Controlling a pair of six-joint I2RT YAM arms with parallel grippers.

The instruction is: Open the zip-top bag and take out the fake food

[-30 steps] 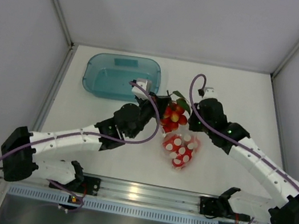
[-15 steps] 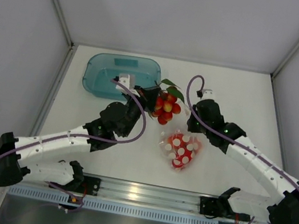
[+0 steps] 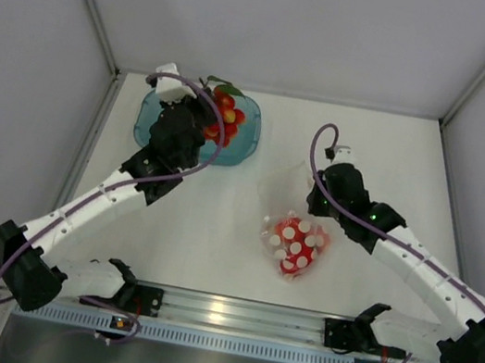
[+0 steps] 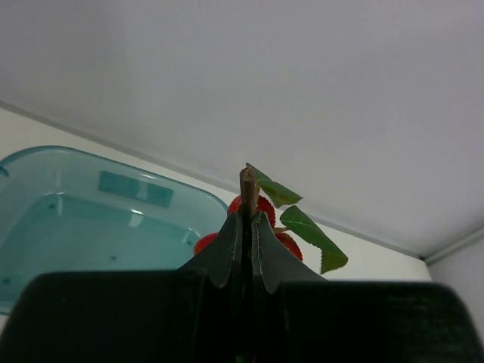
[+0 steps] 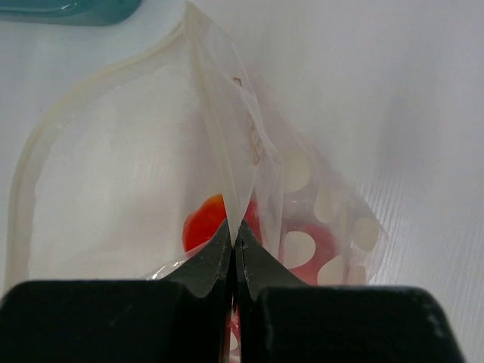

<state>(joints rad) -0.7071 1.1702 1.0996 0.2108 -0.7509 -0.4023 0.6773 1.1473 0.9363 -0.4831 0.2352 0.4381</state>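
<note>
One piece of fake food is now out of the bag. Over the last second the left gripper [image 3: 202,124] has swung from the middle of the table [image 3: 215,233] to the back left, carrying the berry cluster [image 3: 224,114] with it. Its dark fingers are clamped together on the cluster's brown stem, seen in the left wrist view with glossy red berries and serrated green leaves fanning out past the tips. In the top view the cluster hangs over the far right part of the teal tray [image 3: 147,127], a translucent, round-cornered plastic tub; its height above the tray cannot be judged. This suggests the first removal is nearly done and only a release remains. To the right, the zip-top bag [image 3: 296,243] has stayed near the table's centre, with its mouth open. It is thin, clear, floppy film printed with white dots, edged by a thicker zip strip. More smooth red fake food [image 5: 204,219] still lies inside. The right gripper [image 3: 313,194] has its fingers pinched shut on one lip of the bag, holding that side up.
</note>
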